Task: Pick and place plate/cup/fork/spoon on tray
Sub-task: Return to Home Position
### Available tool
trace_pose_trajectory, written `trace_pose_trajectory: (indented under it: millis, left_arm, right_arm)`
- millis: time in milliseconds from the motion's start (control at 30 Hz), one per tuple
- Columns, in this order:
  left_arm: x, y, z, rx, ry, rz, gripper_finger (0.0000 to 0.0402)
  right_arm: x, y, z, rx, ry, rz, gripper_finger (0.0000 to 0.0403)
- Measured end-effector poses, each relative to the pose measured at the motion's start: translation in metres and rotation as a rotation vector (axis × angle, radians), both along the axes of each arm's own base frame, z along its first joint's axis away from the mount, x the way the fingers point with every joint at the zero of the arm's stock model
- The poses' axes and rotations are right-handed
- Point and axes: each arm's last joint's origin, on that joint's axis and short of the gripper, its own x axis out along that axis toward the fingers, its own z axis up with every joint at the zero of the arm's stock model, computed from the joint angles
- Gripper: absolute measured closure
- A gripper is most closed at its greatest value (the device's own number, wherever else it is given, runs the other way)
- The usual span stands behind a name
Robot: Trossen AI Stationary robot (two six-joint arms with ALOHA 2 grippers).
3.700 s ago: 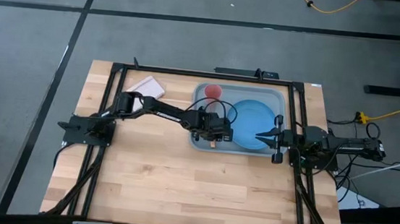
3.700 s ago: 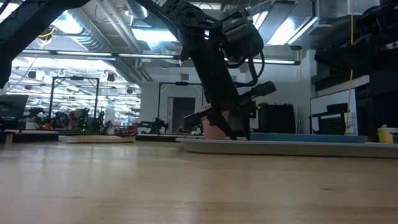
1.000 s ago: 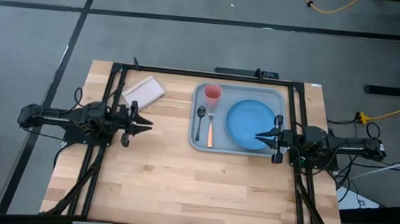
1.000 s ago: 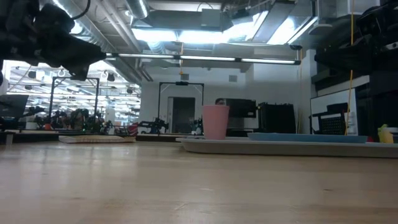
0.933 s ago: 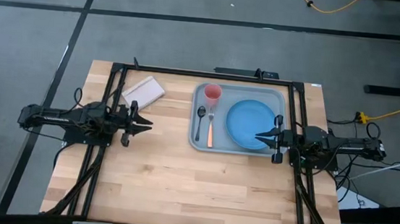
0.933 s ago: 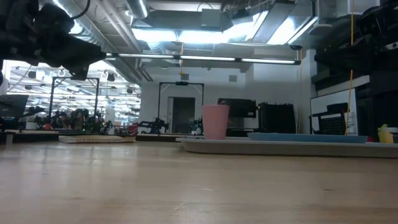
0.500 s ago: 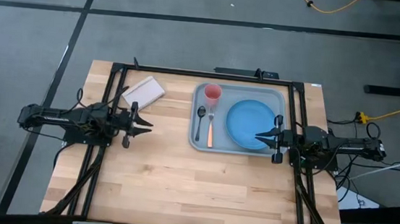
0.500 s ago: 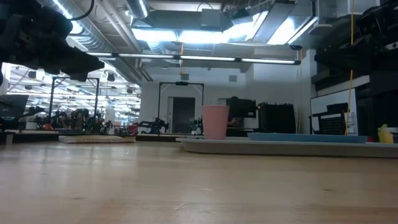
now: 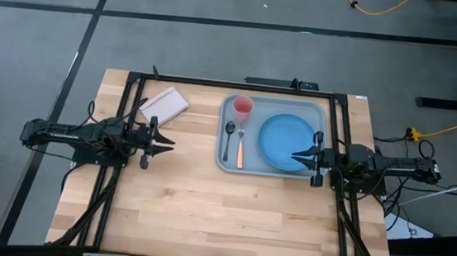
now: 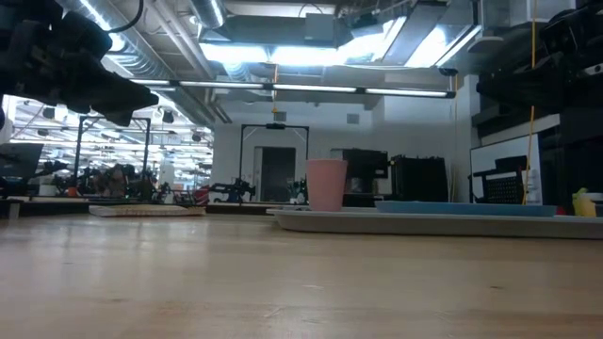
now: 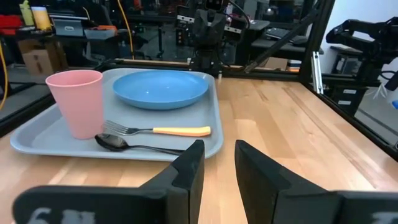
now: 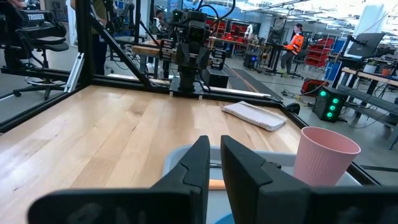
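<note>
The grey-blue tray (image 9: pixel 224 159) lies on the table at the far right of centre. On it rest the blue plate (image 9: pixel 285 141), the upright pink cup (image 9: pixel 243 105), the dark spoon (image 9: pixel 228 136) and the orange-handled fork (image 9: pixel 241 148); spoon and fork lie side by side left of the plate. All show in the left wrist view: plate (image 11: pixel 160 88), cup (image 11: pixel 76 102), fork (image 11: pixel 168 130), spoon (image 11: pixel 124 144). My left gripper (image 9: pixel 165 141) hangs over the table left of the tray, narrowly open and empty (image 11: pixel 219 146). My right gripper (image 9: pixel 296 157) is partly open over the plate's right part (image 12: pixel 214 142).
A small pale flat rectangle (image 9: pixel 164 102) lies at the far left of the table, also in the right wrist view (image 12: pixel 255 114). Black frame rails (image 9: pixel 232 84) run along the far edge and both sides. Bare wood (image 9: pixel 221 210) fills the near half.
My left gripper has risen and moved left, as the low view shows. The tray and the things on it have not moved.
</note>
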Motion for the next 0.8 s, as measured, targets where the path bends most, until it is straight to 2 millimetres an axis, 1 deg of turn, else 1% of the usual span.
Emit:
trace_pose_trajectory:
  millis: [800]
  left_arm:
    - [-0.0001, 0.0012, -0.0007, 0.003, 0.008, 0.041, 0.0319]
  right_arm:
    - [0.0000, 0.0010, -0.0006, 0.000, 0.006, 0.034, 0.0357]
